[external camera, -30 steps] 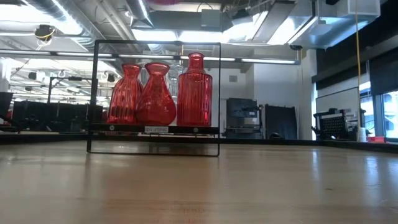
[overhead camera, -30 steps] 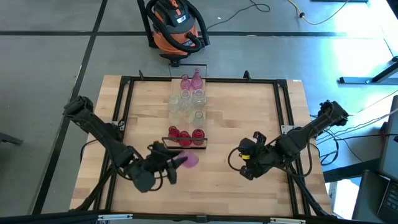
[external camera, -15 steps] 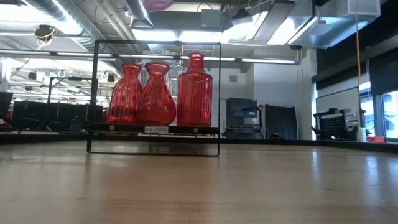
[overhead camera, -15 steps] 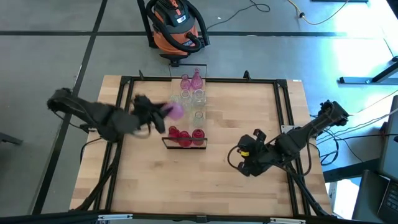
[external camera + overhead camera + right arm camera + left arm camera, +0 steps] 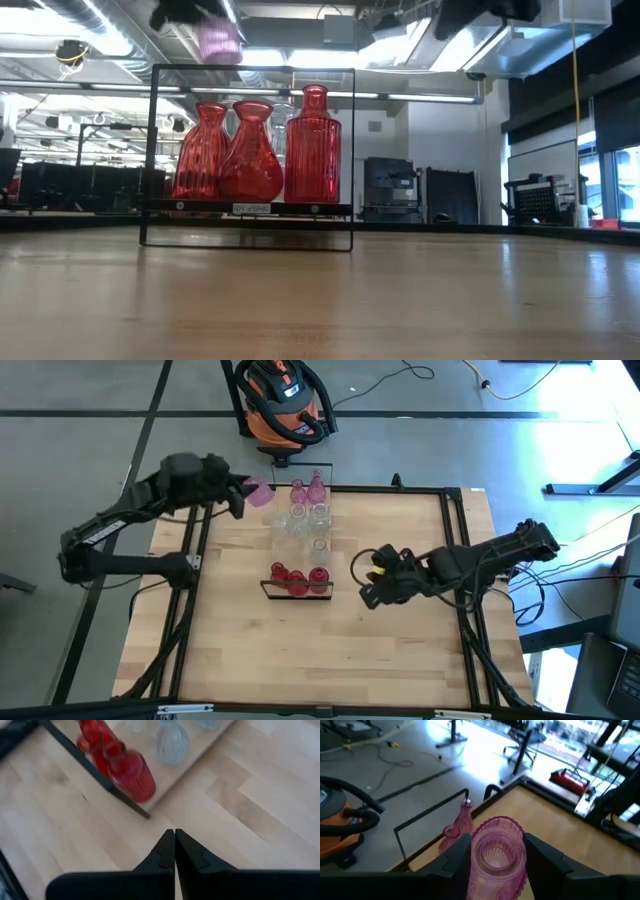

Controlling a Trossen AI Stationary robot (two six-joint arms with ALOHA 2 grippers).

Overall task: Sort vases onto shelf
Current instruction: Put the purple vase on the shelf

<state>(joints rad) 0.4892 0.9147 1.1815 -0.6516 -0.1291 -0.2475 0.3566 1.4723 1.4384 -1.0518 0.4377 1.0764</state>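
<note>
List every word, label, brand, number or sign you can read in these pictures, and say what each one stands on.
No text here can be read.
Small pale label on the front edge of the shelf, below the red vases: too small and blurred to read.
Marking on the orange vacuum cleaner on the floor beyond the table: a light patch on its top, not legible.
Wooden table, vases, arms: no lettering shows.

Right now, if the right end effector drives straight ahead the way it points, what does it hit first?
Probably the red ribbed vase at the shelf's near end; the shut right end effector aims about there, though its height is unclear.
</note>
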